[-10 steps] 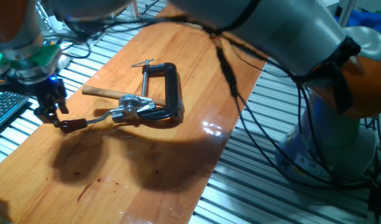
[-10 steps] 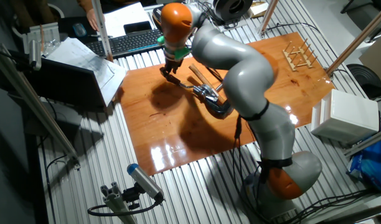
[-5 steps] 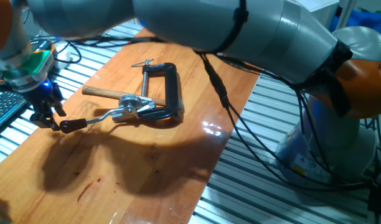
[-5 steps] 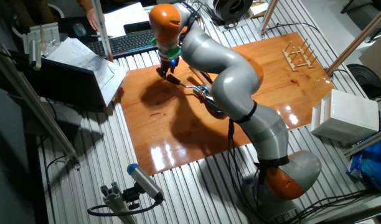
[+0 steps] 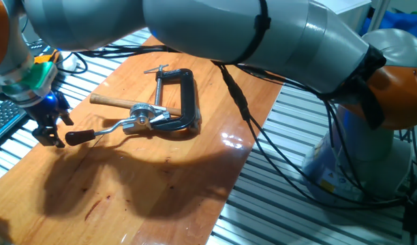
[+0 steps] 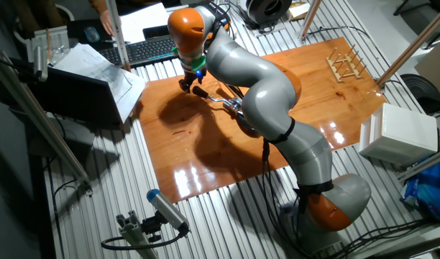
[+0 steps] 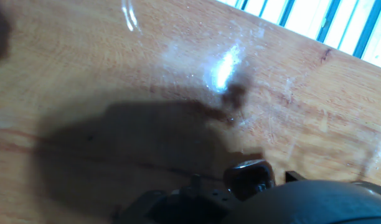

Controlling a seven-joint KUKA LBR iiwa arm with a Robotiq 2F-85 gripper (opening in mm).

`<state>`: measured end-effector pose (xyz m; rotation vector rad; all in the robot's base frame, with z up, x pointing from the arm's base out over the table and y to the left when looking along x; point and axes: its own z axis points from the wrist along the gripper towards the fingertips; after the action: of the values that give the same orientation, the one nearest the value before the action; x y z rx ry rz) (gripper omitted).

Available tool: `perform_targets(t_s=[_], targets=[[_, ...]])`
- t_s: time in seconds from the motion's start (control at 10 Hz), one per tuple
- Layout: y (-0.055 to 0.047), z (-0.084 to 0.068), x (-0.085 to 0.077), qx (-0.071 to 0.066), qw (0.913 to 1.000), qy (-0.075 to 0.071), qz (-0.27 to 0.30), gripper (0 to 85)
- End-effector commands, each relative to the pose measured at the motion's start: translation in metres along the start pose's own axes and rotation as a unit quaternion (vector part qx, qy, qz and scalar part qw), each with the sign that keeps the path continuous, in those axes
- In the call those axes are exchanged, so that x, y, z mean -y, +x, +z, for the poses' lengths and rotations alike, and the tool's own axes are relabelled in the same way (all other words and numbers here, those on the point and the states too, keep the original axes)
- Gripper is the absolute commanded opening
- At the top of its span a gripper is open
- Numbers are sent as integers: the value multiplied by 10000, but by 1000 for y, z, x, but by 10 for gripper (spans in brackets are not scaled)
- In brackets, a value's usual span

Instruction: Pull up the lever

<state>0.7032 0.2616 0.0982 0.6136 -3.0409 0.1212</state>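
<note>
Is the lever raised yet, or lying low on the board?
Raised. The lever slants up off the wooden board, its dark knob beside the gripper.

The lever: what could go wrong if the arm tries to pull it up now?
1. The claw sits beside the lever's knob, not clearly around it, so it may slip off.
2. The lever joins a clamp lying loose beside a hammer; pulling may drag both.

Glossy varnished wooden board (image 5: 167, 177), shiny silver metal lever (image 5: 106, 129) with dark wooden knob, matt black clamp (image 5: 184, 102)
</note>
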Motion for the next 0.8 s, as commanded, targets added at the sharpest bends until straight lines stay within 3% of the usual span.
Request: perform_targets(t_s=[0.0,0.7], targets=[[0,3,2,15,10000,-16,-9,680],[-2,25,12,43,9999,-4,-101,680]])
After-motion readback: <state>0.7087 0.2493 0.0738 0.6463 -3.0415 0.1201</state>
